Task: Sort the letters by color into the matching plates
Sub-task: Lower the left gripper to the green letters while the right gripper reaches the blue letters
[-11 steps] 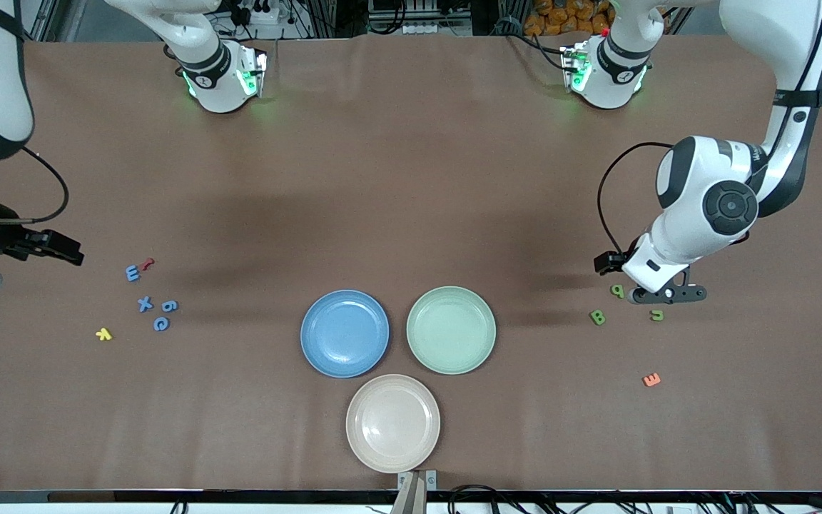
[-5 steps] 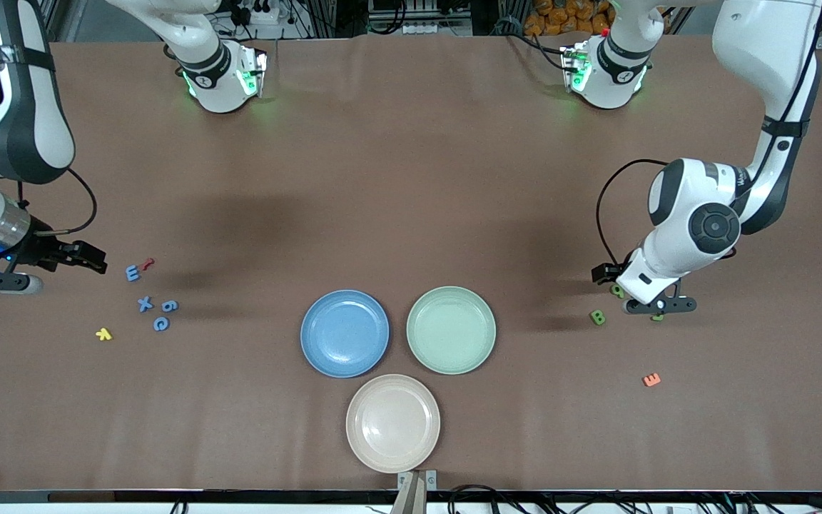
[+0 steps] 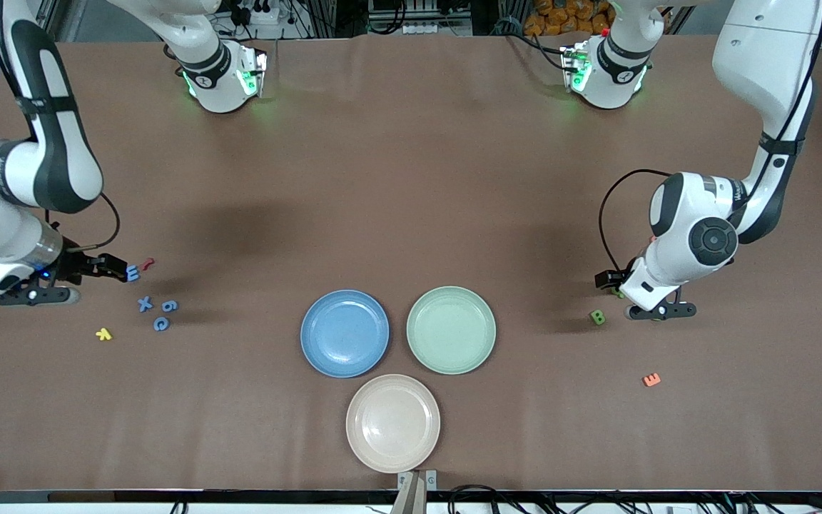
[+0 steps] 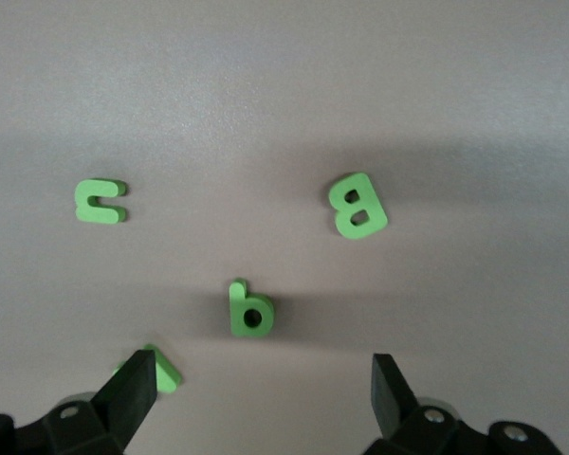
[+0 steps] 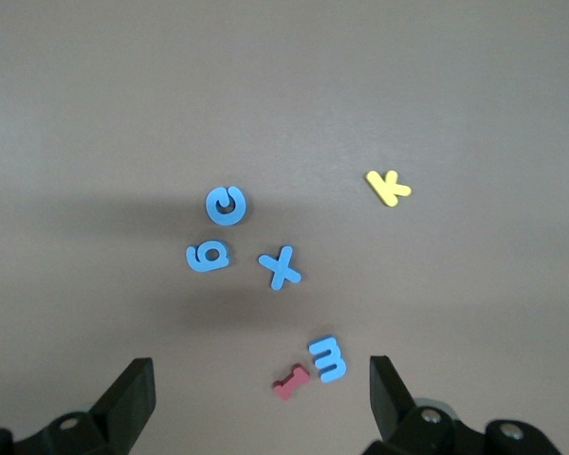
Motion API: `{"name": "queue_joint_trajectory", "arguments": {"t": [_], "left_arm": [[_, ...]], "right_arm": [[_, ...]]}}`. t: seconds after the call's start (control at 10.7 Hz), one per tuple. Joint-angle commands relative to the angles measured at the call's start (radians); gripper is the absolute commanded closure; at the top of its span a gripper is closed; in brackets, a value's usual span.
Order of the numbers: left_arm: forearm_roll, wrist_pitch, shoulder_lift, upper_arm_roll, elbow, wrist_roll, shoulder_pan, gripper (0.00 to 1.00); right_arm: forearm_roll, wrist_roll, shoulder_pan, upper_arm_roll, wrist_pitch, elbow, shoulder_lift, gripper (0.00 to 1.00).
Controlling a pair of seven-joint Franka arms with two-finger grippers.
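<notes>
Several blue letters lie toward the right arm's end of the table: E [image 3: 133, 272] [image 5: 327, 359], X [image 3: 144, 304] [image 5: 281, 268], 6 [image 3: 170, 305] [image 5: 209, 256] and C [image 3: 160, 324] [image 5: 227, 205]. My right gripper [image 3: 115, 271] [image 5: 261, 374] hangs open, high above the table near the E. Green letters sit toward the left arm's end: B [image 3: 598, 317] [image 4: 357, 205], p [image 4: 250, 310], n [image 4: 100, 201] and one piece [image 4: 161, 370] half hidden by a finger. My left gripper [image 3: 609, 280] [image 4: 263, 379] is open over the p. The blue plate [image 3: 344, 333] and green plate [image 3: 451, 330] stand mid-table, both bare.
A beige plate [image 3: 392, 422] sits nearer the front camera than the other two. A red piece [image 3: 148, 263] [image 5: 291, 382] lies beside the blue E, a yellow K [image 3: 103, 333] [image 5: 388, 187] near the blue group, and an orange E [image 3: 651, 380] nearer the camera than the green letters.
The right arm has swung in from the table's end and its gripper now hangs near the blue E. The left gripper has shifted over the green letters, covering the p and n in the front view.
</notes>
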Motion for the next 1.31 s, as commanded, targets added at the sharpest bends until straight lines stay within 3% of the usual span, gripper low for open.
{"name": "queue_joint_trajectory", "arguments": {"t": [0.0,0.28,1.21], "left_arm": [[0.029,0.074,0.047,-0.006,0.001,-0.013,0.007,0.00],[0.079,0.083,0.073,-0.006,0.001,-0.013,0.008,0.00],[0.084,0.137,0.117,-0.006,-0.001,-0.012,0.023,0.00]], "right_arm": [[0.000,-0.228,-0.018,0.010,0.076,0.008,0.074,0.00],[0.006,-0.360,-0.023,0.011,0.136,0.013,0.149,0.00],[-0.005,-0.386,-0.012,0.014,0.307,0.002,0.290,0.00]]}}
